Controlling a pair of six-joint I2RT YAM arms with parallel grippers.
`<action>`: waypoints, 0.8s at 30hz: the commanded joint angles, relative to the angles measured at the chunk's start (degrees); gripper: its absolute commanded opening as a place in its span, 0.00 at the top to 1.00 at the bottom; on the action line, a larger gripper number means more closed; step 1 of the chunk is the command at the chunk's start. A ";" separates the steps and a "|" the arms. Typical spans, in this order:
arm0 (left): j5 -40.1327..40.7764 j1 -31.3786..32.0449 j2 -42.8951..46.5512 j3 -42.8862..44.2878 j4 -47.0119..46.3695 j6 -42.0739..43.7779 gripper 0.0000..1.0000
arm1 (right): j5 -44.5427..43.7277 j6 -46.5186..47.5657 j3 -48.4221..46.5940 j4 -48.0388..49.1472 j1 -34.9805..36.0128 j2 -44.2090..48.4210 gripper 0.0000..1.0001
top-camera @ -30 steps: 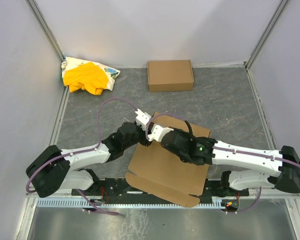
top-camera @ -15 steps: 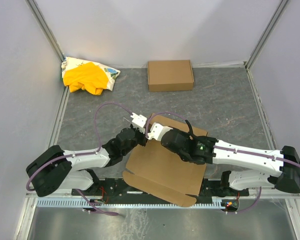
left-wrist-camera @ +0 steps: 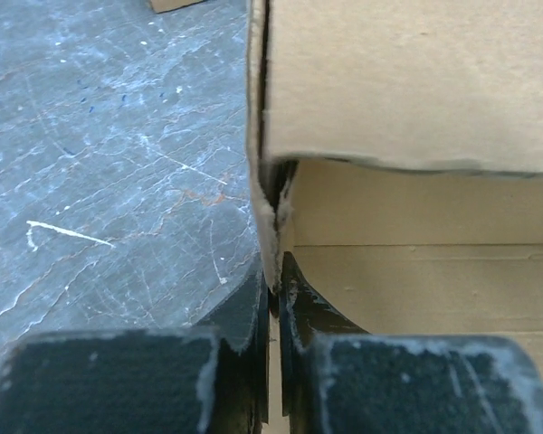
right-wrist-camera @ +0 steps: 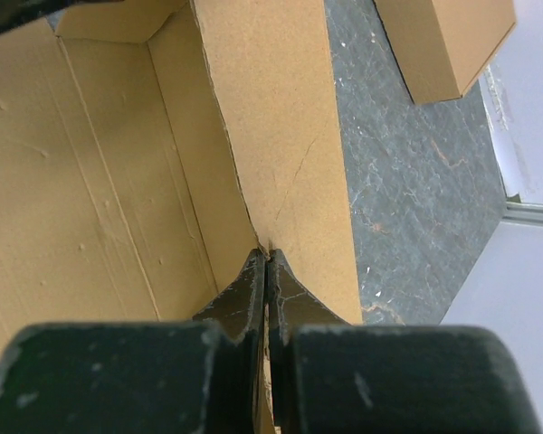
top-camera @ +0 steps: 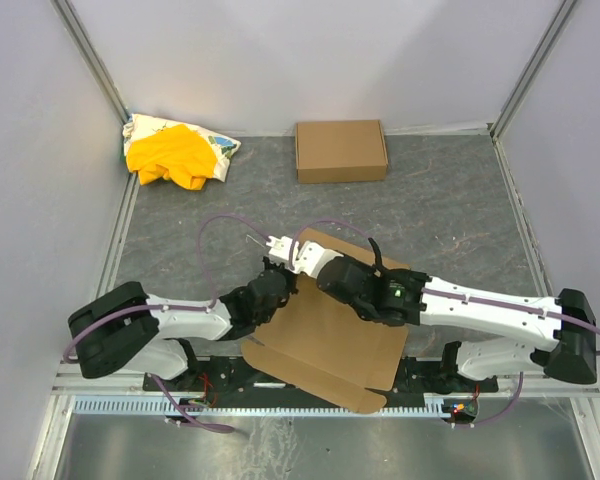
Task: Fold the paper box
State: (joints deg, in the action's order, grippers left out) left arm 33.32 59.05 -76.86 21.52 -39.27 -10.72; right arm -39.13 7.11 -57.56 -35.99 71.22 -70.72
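Paper box (top-camera: 325, 335) at middle of near edge of worktop (top-camera: 450, 210). Left pincer (left-wrist-camera: 273, 280) clenched on its side wall, right pincer (right-wrist-camera: 267, 267) on neighbouring wall (both thin grips). Shift walls together, slowly, without lifting, then let go.

Paper box (top-camera: 325, 335): plain brown cardboard, unprinted, a paler tan on its inner face with faint straight ribbing; carton (top-camera: 341, 150) at the table's far edge: the same plain brown. Cloth bundle (top-camera: 175, 155) in the far left corner: bright yellow, wrapped in white fabric with a small multicoloured print. Table (top-camera: 450, 210): dark grey, marbled with pale veins and fine white scratches; arms (top-camera: 490, 310): white with black joints; left gripper (left-wrist-camera: 273, 298) and right gripper (right-wrist-camera: 267, 271): black, scuffed whitish along the edges.
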 commanded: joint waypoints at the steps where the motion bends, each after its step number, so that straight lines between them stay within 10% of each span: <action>1: 19.83 4.26 -3.55 6.27 0.99 3.39 0.97 | 4.28 -7.11 -4.09 -4.75 0.04 -3.38 0.98; 12: 32.48 8.50 -10.17 8.83 1.29 8.15 0.95 | 4.25 -10.64 -6.12 -5.90 0.05 -5.59 0.98; 17: 32.34 8.49 -8.83 7.52 -0.45 7.19 0.43 | 3.98 -11.18 -7.00 -6.20 0.05 -5.09 0.94; 24: 29.97 8.46 -3.44 6.97 2.16 6.05 0.28 | 1.82 -12.47 -8.53 -7.06 0.06 -5.04 0.79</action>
State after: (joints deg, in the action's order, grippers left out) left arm 61.36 67.55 -84.90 28.58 -36.07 -4.89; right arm -38.81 -1.83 -63.70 -41.89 71.13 -75.83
